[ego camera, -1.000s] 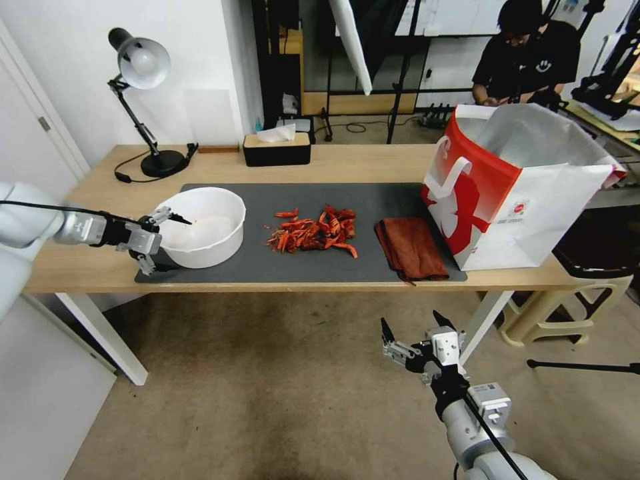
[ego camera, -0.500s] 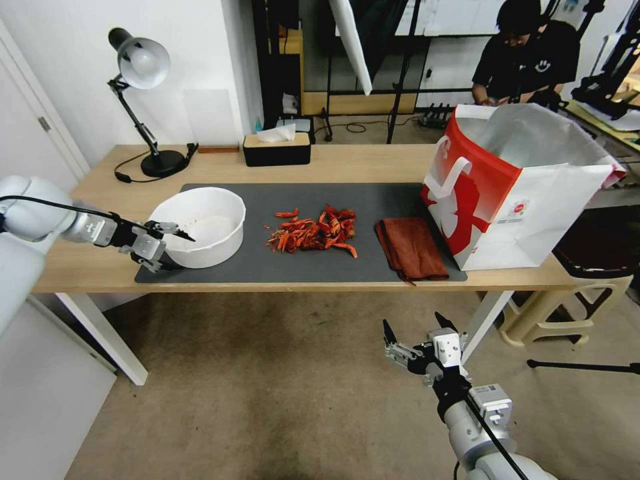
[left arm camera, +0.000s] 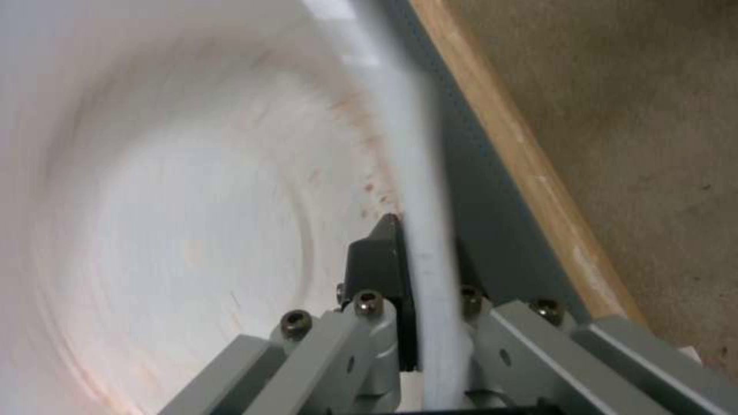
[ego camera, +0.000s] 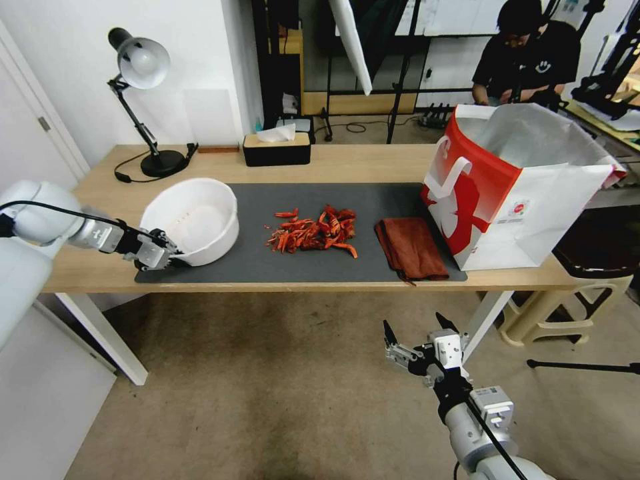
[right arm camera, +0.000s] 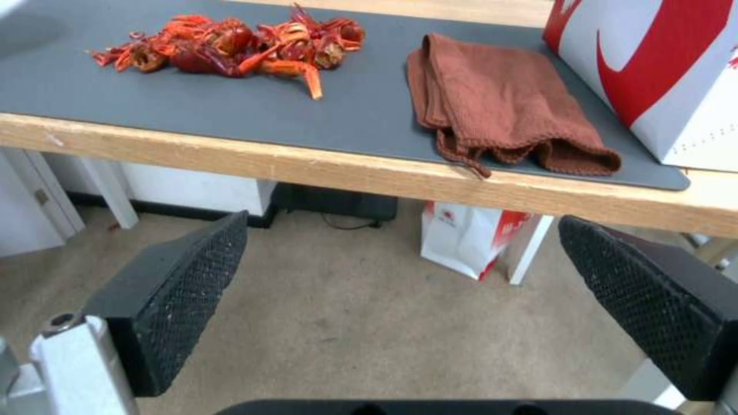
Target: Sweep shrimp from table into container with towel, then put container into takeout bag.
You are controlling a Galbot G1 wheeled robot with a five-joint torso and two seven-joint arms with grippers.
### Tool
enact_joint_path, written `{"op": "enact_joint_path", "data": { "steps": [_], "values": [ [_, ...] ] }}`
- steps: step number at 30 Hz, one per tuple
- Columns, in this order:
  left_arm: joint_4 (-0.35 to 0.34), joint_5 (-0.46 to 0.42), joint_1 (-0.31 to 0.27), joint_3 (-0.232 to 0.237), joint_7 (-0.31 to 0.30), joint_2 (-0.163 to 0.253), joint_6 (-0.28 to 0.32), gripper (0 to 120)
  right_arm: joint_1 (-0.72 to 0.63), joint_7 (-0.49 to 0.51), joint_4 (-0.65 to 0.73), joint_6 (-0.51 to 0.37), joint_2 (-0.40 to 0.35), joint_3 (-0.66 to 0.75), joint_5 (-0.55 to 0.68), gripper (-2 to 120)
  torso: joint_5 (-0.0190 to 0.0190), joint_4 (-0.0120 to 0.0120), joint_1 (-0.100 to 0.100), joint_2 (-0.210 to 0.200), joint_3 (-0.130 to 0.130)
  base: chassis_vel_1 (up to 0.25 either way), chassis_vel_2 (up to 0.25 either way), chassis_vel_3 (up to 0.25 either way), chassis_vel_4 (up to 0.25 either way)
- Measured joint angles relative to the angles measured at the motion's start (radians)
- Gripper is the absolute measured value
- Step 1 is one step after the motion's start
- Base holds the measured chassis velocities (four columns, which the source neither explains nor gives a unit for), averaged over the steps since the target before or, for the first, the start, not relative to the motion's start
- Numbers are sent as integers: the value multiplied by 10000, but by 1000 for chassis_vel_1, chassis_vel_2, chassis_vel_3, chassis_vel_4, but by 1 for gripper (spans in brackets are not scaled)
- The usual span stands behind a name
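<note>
- At the left end of the surface (ego camera: 373,159), near its front edge, we see our left tool (ego camera: 175,257) pinching the container's (ego camera: 193,217) near rim; in the left wrist view one finger (left arm camera: 375,259) sits inside the white wall and the other outside it.
- We find the container tilted, its open mouth facing up, its lower side resting on the left end of the grey mat (ego camera: 373,200).
- Toward the middle of the mat we see the shrimp (ego camera: 312,231) in a loose red-orange heap, well apart from the container.
- Just right of the heap lies the towel (ego camera: 410,247), folded, reaching to the mat's front edge.
- Beside the towel, at the right end of the surface, the takeout bag (ego camera: 507,200) stands upright and open.
- Below the front edge, over the floor, our right tool (ego camera: 413,331) hangs with its fingers spread wide and holding nothing.
</note>
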Motion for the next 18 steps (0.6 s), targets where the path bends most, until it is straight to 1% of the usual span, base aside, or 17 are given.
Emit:
{"op": "enact_joint_path", "data": {
  "steps": [3, 4, 5, 6, 8, 9, 10, 11, 12, 13, 14, 16, 17, 18],
  "values": [
    [-422, -152, 413, -326, -16, 224, -65, 0, -8, 12, 11, 3, -9, -9, 0, 100, 0, 2, 0, 1, 0, 0, 0, 0, 0],
    [-689, -261, 644, -510, -34, 342, -103, 0, -10, 18, 15, 4, -14, -12, 0, 100, 0, 2, 0, 0, 0, 0, 0, 0, 0],
    [-689, -261, 644, -510, -34, 342, -103, 0, -10, 18, 15, 4, -14, -12, 0, 100, 0, 2, 0, 0, 0, 0, 0, 0, 0],
    [-856, -337, 783, -602, -60, 410, -113, 0, -10, 20, 16, 3, -16, -16, 0, 100, 1, 2, 0, 0, 0, 0, 0, 0, 0],
    [-1636, -575, 1382, -959, -147, 673, -168, 0, -9, 25, 29, 4, -18, -17, 3, 100, 1, 2, 0, 0, 0, 0, 0, 0, 0],
    [-1636, -575, 1382, -959, -147, 673, -168, 0, -9, 25, 29, 4, -18, -17, 3, 100, 1, 2, 0, 0, 0, 0, 0, 0, 0],
    [-1966, -643, 1598, -1099, -198, 780, -209, 0, -10, 25, 35, 4, -18, -18, 4, 100, 2, 1, -1, 0, -1, 0, 0, 0, 0],
    [-2456, -735, 1913, -1278, -276, 921, -269, 0, -16, 26, 49, 4, -18, -20, 4, 100, 3, 2, 0, 1, -1, 0, 0, 0, 0],
    [-2708, -781, 2066, -1352, -312, 989, -301, 0, -18, 25, 59, 4, -16, -22, 5, 100, 3, 1, 0, 0, -1, 0, 0, 0, 0],
    [-3381, -887, 2445, -1523, -384, 1157, -384, 0, -33, 25, 74, 4, -17, -22, 6, 100, 1, 1, -1, 1, -1, 0, 0, 0, 0],
    [-3381, -887, 2445, -1523, -384, 1157, -384, 0, -33, 25, 74, 4, -17, -22, 6, 100, 1, 1, -1, 1, -1, 0, 0, 0, 0],
    [-4452, -1001, 3009, -1745, -423, 1382, -517, 0, -51, 25, 105, 4, -16, 4, 17, 100, 3, 0, -1, 1, -1, 0, 0, 0, 0],
    [-4809, -1002, 3222, -1821, -428, 1440, -575, 0, -59, 25, 114, 4, -19, 22, 25, 100, 4, 0, -1, 1, -2, 0, 0, 0, 0],
    [-4809, -1002, 3222, -1821, -428, 1440, -575, 0, -59, 25, 114, 4, -19, 22, 25, 100, 4, 0, -1, 1, -2, 0, 0, 0, 0]
  ]
}}
